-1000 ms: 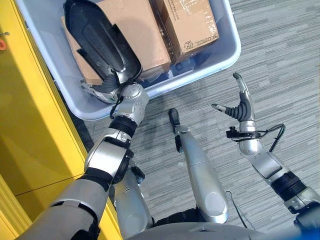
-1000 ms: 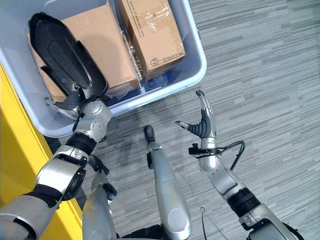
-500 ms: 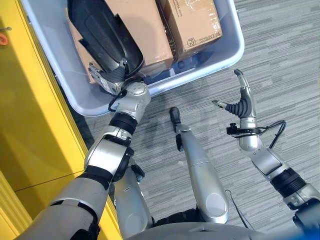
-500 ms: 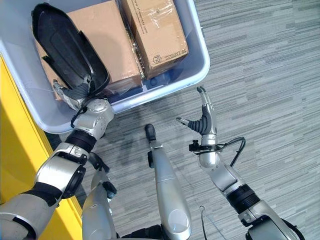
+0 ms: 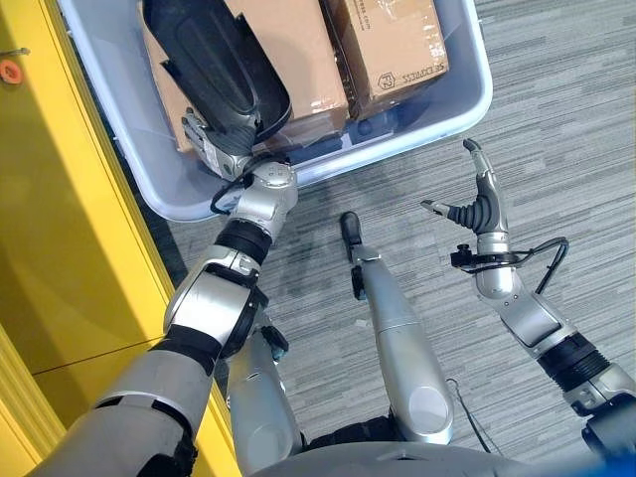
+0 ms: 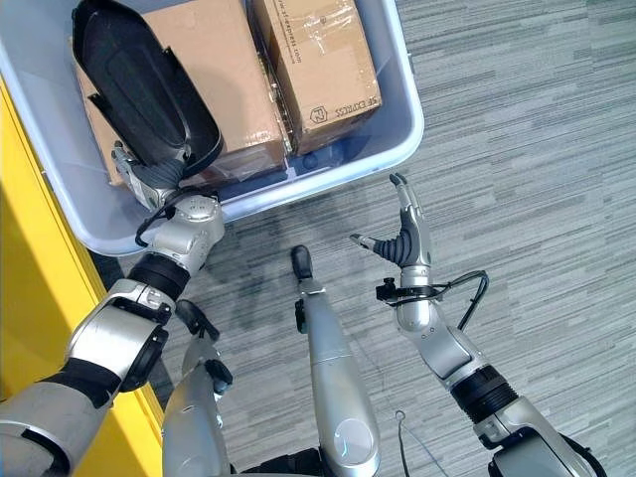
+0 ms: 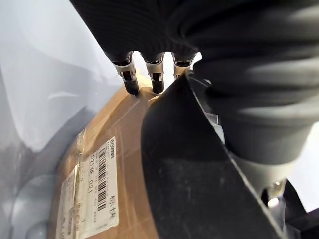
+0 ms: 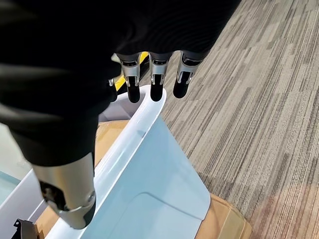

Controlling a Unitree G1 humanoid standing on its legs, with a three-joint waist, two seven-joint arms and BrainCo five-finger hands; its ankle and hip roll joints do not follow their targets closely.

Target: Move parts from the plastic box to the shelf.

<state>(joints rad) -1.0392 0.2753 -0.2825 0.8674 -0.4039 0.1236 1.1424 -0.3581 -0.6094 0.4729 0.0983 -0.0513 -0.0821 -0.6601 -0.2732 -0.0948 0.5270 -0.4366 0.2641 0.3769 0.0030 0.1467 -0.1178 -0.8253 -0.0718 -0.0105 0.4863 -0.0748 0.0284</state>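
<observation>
The left hand (image 5: pixel 221 151) is open at the lower end of a long black plastic part (image 5: pixel 214 65), which stands tilted over the plastic box (image 5: pixel 452 104) at about eleven o'clock in the head views. The part looks like a stiff moulded shell, hollow and probably light for its length, with a smooth surface that could slip. If held at one end, it will likely want to swing, so a hold nearer its middle or along the raised rim would probably carry it more steadily.

The right hand (image 5: pixel 479 206) hangs open over the carpet floor (image 5: pixel 556 119) at about three o'clock, fingers straight, holding nothing.

Counted in the box: one black part and two cardboard boxes (image 5: pixel 388 45), side by side, with something dark beneath them that cannot be made out. A yellow surface (image 5: pixel 70 268), perhaps the shelf, stands at nine o'clock.
</observation>
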